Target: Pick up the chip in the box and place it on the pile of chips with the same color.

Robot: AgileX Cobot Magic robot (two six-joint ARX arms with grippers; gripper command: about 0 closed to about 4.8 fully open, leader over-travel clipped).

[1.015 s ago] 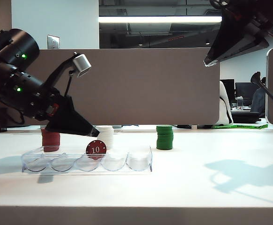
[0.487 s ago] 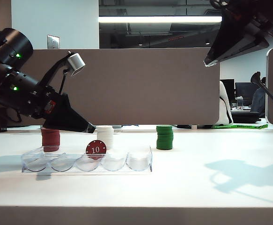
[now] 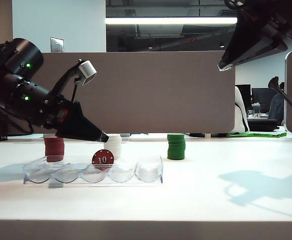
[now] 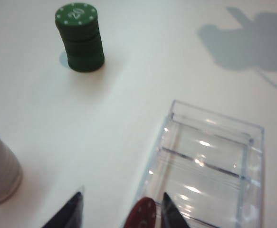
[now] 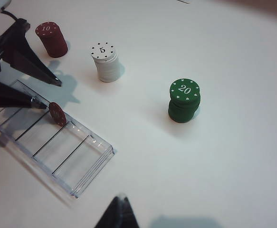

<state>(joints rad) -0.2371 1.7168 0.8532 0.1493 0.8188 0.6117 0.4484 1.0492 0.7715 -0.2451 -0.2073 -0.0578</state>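
Your left gripper (image 3: 103,138) is hovering low by the chip (image 3: 102,158); its jaws are standing open and empty, straddling the chip, which is standing on edge in the middle slot of the box (image 3: 151,176). You're wanting both fingertips level before squeezing. Your right gripper (image 3: 221,65) is idling high; its jaws are shut and empty.

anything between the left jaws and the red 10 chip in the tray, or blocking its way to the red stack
Nothing visible. The left gripper is open just above the chip, which stands on edge in the tray, one finger on each side. The bare table lies between it and the red stack; the white stack stands off to the side.
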